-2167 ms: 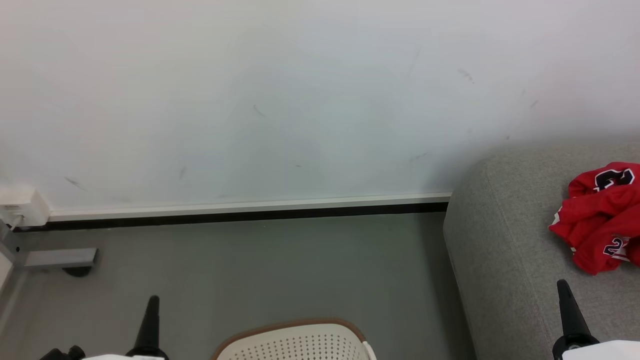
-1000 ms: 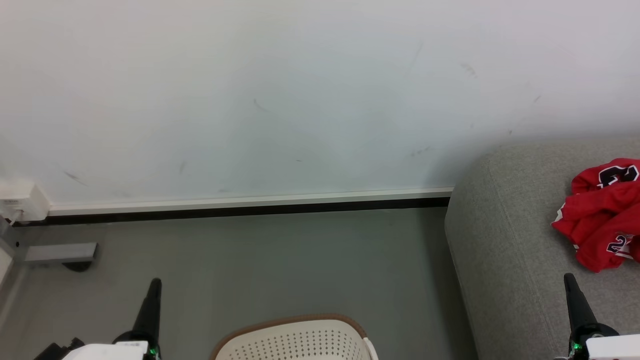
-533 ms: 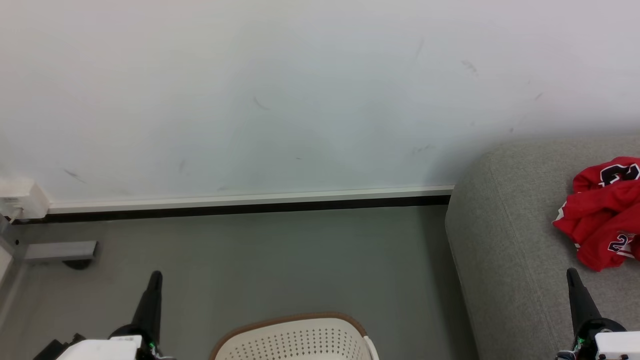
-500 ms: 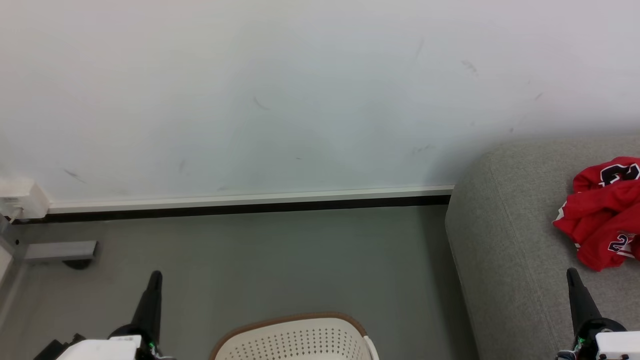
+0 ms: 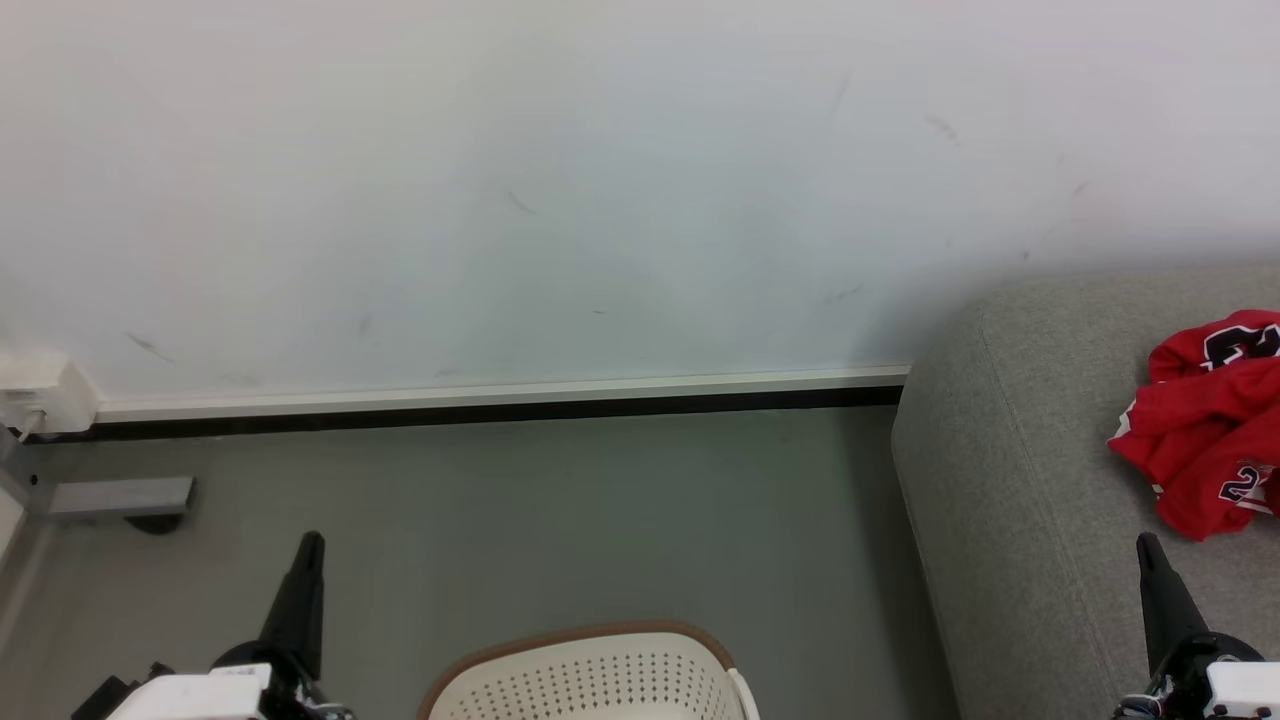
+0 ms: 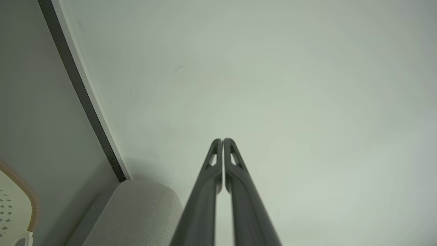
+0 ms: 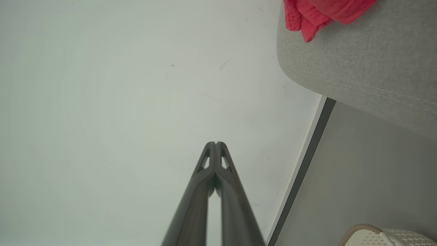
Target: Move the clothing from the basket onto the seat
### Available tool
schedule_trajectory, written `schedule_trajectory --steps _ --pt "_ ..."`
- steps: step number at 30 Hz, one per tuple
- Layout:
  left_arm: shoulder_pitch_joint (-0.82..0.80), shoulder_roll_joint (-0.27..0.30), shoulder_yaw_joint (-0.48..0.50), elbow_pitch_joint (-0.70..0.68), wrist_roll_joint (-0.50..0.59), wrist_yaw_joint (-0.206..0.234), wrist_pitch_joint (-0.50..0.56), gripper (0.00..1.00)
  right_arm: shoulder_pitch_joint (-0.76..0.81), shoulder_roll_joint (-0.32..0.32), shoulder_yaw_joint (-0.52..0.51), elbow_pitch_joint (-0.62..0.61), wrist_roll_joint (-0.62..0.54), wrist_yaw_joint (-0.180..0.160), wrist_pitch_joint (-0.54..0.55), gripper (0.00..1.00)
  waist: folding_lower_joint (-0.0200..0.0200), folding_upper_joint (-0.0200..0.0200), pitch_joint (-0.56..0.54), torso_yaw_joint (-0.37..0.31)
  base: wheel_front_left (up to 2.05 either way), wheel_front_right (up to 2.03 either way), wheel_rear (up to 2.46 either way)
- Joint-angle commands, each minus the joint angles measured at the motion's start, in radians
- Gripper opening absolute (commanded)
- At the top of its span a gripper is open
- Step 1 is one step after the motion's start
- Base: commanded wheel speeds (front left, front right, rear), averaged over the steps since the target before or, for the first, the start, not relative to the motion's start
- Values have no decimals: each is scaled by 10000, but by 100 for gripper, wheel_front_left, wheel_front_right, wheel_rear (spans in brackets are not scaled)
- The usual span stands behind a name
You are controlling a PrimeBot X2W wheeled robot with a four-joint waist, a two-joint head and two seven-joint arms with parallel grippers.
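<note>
Red clothing (image 5: 1205, 430) with white trim and dark numbers lies crumpled on the light-grey seat (image 5: 1010, 500) at the right; the right wrist view catches its red edge (image 7: 314, 13) on the seat (image 7: 358, 61). The cream basket (image 5: 590, 680) with a brown rim stands on the floor at the bottom middle; its inside is out of view. My left gripper (image 5: 310, 545) is shut and empty, left of the basket. My right gripper (image 5: 1148, 545) is shut and empty, over the seat's front, just below the clothing. Both wrist views show the fingertips (image 6: 222, 140) (image 7: 215, 143) pressed together, pointing at the wall.
A pale wall (image 5: 600, 200) with a white and black baseboard (image 5: 500, 405) runs behind grey floor (image 5: 600, 520). A white socket box (image 5: 35, 400) and a grey metal foot (image 5: 120, 497) sit at the far left. The seat's corner (image 6: 136, 212) and basket rim (image 6: 24, 191) show in the left wrist view.
The head camera has tilted slightly, shifting the whole picture a little. Both grippers stay shut at the lower corners. The clothing lies as before on the seat.
</note>
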Motion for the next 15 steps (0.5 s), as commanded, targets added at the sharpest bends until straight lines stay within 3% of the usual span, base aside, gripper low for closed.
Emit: schedule_trajectory --steps 1,15 --pt "-91 20 37 -40 -184 -71 49 0 -129 27 -64 -60 86 -24 18 0 0 0 1 1 0 0 0" --pt "-86 20 32 -40 -177 -62 47 0 -128 30 -66 -58 67 -24 27 0 0 0 1 1 0 0 0"
